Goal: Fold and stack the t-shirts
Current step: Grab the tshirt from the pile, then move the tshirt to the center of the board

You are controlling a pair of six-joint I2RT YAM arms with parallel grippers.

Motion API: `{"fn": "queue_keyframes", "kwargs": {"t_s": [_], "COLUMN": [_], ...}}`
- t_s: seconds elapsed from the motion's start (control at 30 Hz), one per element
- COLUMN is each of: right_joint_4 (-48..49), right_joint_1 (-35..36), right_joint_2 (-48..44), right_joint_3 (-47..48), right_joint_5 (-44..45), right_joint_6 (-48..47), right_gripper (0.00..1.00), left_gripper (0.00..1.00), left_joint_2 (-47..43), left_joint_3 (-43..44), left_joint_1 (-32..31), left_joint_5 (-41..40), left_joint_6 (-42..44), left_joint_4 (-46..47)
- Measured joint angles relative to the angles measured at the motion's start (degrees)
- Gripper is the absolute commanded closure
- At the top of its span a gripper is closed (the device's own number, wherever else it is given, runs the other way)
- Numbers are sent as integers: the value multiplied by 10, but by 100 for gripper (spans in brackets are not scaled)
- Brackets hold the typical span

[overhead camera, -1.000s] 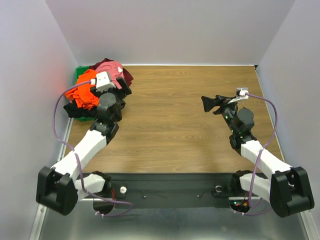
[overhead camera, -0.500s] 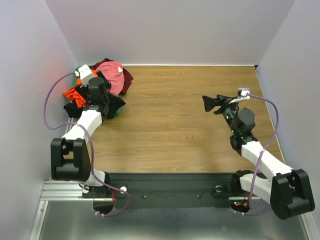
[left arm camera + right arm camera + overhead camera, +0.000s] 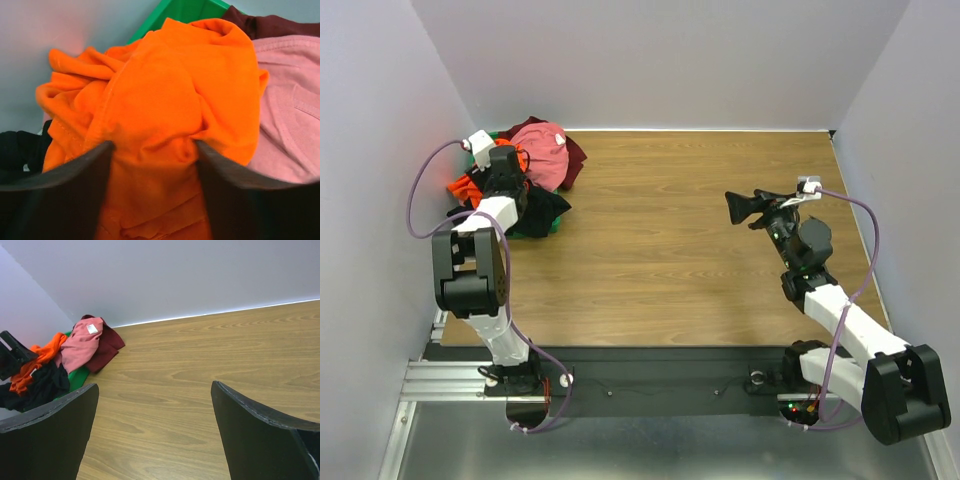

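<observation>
The t-shirts lie in a heap at the back left corner: orange (image 3: 467, 185), pink (image 3: 546, 148), dark maroon (image 3: 576, 154) and black (image 3: 546, 207). My left gripper (image 3: 502, 170) is down on the heap. In the left wrist view it (image 3: 151, 145) is open, its dark fingers (image 3: 75, 175) either side of a bulge of the orange shirt (image 3: 165, 90), with the pink shirt (image 3: 290, 125) to the right. My right gripper (image 3: 736, 206) is open and empty above the bare table at the right; in its wrist view (image 3: 155, 390) the heap (image 3: 82, 347) lies far off.
A green plastic bin (image 3: 551, 229) sits under the heap, its rim showing in the left wrist view (image 3: 185, 10) and the right wrist view (image 3: 77, 379). Grey walls close in the left, back and right sides. The wooden table (image 3: 670, 250) stretches between the arms.
My left arm has swung left and down, carrying its gripper from the heap's right side onto the orange shirt. The right arm has hardly moved.
</observation>
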Motion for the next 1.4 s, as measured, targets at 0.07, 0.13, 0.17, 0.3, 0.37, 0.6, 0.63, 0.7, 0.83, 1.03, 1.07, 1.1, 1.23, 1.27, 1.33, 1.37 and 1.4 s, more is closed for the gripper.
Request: {"fn": "queue_keyframes", "kwargs": {"t_s": [0.07,0.13,0.17,0.3,0.37,0.6,0.63,0.7,0.83,1.03,1.07,1.1,1.23,1.27,1.33,1.37,1.4], "right_joint_4": [-1,-1,-1,-3,-3,-2,-2,-4,-9,-28,-32,-34,-45,-47,-50,-51,-52], "right_joint_1": [0,0,0,0,0,0,0,0,0,0,0,0,0,0,0,0,0], "right_joint_2": [0,0,0,0,0,7,10,21,33,34,34,34,34,34,34,34,35], "right_joint_3": [0,0,0,0,0,0,0,0,1,2,2,2,2,2,2,2,2], "right_joint_5": [-2,-3,-4,-3,-3,-6,-8,-12,-14,-9,-7,-5,3,4,6,7,6], "right_joint_6": [0,0,0,0,0,1,1,2,2,2,2,2,2,2,2,0,-2], "right_gripper": [0,0,0,0,0,0,0,0,0,0,0,0,0,0,0,0,0], "left_gripper": [100,100,100,100,100,100,100,100,100,100,100,100,83,70,21,10,1], "left_joint_2": [3,3,3,-7,-26,-201,-217,-258,-299,-306,-302,-287,-220,-193,-150,-135,-118], "left_joint_3": [5,7,7,7,5,22,32,78,150,169,169,169,169,169,165,160,150], "left_joint_1": [0,0,0,-7,-22,-203,-221,-272,-321,-367,-368,-368,-368,-368,-368,-369,-368], "left_joint_5": [8,14,18,28,28,22,24,40,99,231,247,279,351,360,359,354,339], "left_joint_6": [5,5,3,3,10,76,84,98,108,101,99,96,91,92,96,104,103], "left_joint_4": [-3,-4,-4,-9,-16,-36,-38,-50,-46,-25,-25,-24,-15,-17,-18,-15,-12]}}
